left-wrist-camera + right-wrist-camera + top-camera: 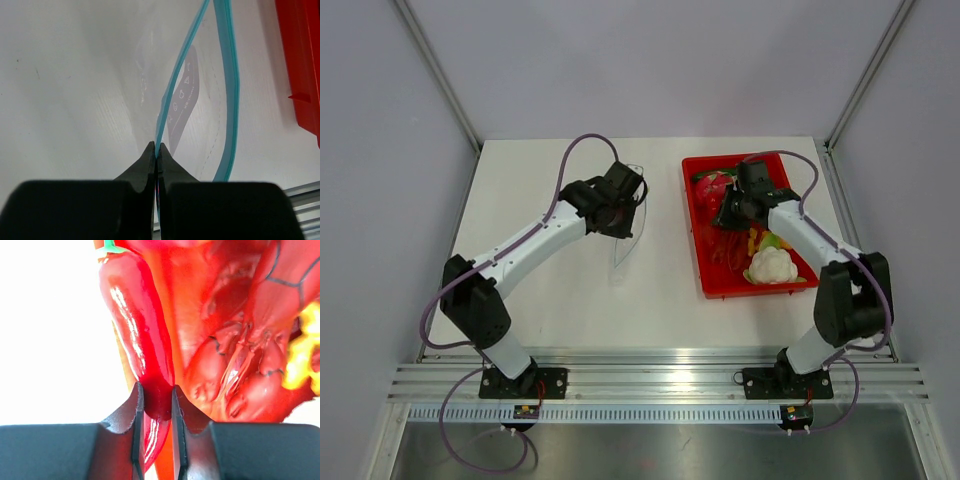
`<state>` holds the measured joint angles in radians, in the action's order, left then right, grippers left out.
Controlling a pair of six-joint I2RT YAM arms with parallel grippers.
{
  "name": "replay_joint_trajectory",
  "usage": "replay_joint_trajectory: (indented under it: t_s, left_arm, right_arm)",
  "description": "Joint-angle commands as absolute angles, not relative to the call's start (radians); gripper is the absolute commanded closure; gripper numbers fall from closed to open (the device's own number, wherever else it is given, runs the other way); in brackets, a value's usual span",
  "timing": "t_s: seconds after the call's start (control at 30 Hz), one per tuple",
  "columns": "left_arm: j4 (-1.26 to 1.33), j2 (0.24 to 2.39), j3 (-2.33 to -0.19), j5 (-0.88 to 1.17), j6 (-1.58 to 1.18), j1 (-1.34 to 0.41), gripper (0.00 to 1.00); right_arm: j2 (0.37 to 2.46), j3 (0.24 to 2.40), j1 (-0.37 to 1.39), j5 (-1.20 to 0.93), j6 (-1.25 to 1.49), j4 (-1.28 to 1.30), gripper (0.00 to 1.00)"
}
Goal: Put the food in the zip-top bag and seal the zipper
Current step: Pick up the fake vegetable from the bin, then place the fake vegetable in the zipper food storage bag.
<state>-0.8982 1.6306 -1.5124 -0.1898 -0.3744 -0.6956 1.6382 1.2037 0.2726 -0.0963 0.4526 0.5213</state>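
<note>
Where right hand (155,405) grips its tip, pepper (132,330) straight ahead, stem farthest

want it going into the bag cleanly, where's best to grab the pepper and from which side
Grip the pepper across its narrow tapered end, coming from above with the fingers on either side, as the right gripper sits now. It is slimmest there, and the long stem end is left free to lead into the bag.
</note>
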Motion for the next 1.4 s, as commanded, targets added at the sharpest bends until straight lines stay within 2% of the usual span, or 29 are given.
replay_joint_trajectory:
  t_s: [0.0, 0.27, 0.43, 0.63, 0.87, 1.13, 1.37]
  left_arm:
    - [-0.887, 1.654, -1.585, -0.204, -0.383, -0.718, 1.0]
    - [-0.802, 1.672, -1.565, -0.144, -0.411, -0.758, 1.0]
    - [-0.769, 1.69, -1.557, -0.126, -0.434, -0.785, 1.0]
    - [-0.804, 1.719, -1.61, -0.161, -0.497, -0.787, 1.0]
    - [-0.971, 1.832, -1.836, -0.356, -0.572, -0.813, 1.0]
    - [-0.727, 1.752, -1.669, -0.359, -0.528, -0.827, 1.0]
    - [-0.677, 1.744, -1.635, -0.348, -0.514, -0.827, 1.0]
  right_arm:
    - [1.485, 1.189, 0.268, -0.121, 0.466, 0.555, 1.0]
    - [1.286, 1.174, 0.27, -0.242, 0.488, 0.644, 1.0]
    - [1.164, 1.141, 0.305, -0.36, 0.625, 0.566, 1.0]
    - [1.128, 1.131, 0.385, -0.356, 0.754, 0.503, 1.0]
    - [1.089, 1.055, 0.422, -0.399, 0.923, 0.379, 1.0]
    - [1.111, 0.989, 0.423, -0.5, 1.078, 0.267, 1.0]
    - [1.157, 0.95, 0.428, -0.581, 1.153, 0.172, 1.0]
